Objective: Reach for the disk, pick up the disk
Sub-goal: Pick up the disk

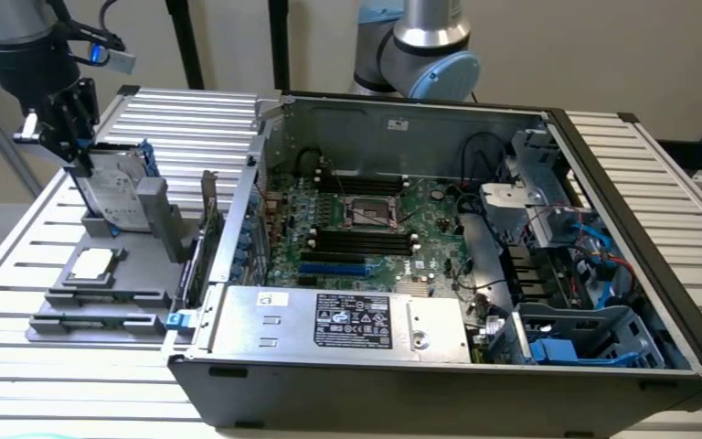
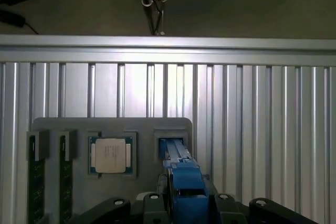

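Slatted table (image 1: pixel 656 174), grey holder (image 1: pixel 138 265) at the exterior view's left: the disk (image 1: pixel 113 187) stands on edge in its slot, the gripper (image 1: pixel 77 151) straddling its top edge. Whether it clamps we cannot tell. We judge the reach done; lifting calls for a straight upward pull.

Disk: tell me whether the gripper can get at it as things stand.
Probably yes: the gripper is right above the disk, which stands upright in the grey holder with its top edge unobstructed.
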